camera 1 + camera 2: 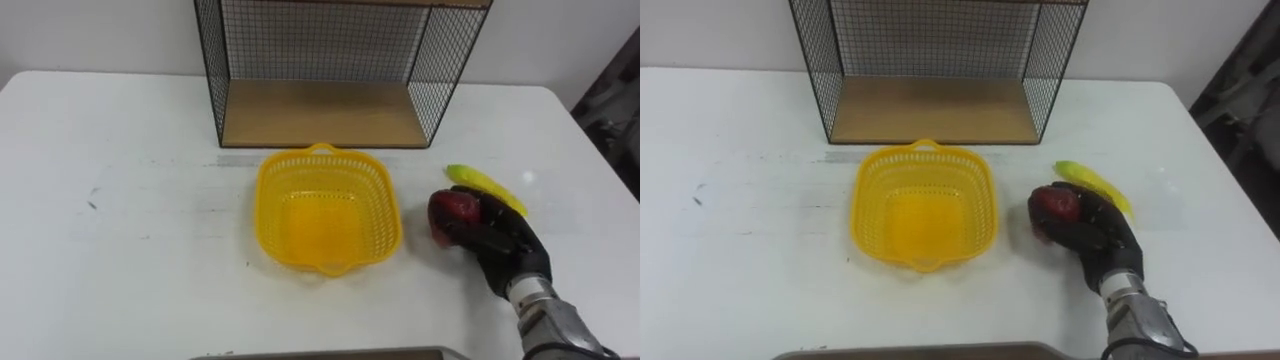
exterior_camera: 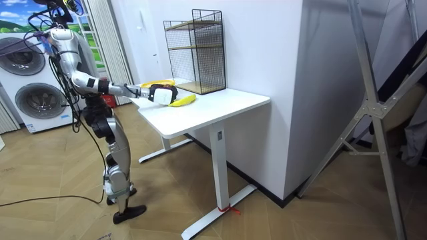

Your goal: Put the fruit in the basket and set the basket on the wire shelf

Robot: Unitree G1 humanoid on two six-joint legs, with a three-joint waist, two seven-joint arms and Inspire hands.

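R hand [image 1: 505,245] curled round apple [image 1: 450,207] just right of empty basket [image 1: 263,200]; weak grip could drop it short, or wrist knock banana [image 1: 486,184] away.

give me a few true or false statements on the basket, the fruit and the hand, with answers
1. The yellow basket holds no fruit. True.
2. The right hand is curled round the red apple. True.
3. The banana lies in the basket. False: it lies on the table, just behind the right hand.
4. The basket stands on the wire shelf. False: it stands on the table in front of the shelf.
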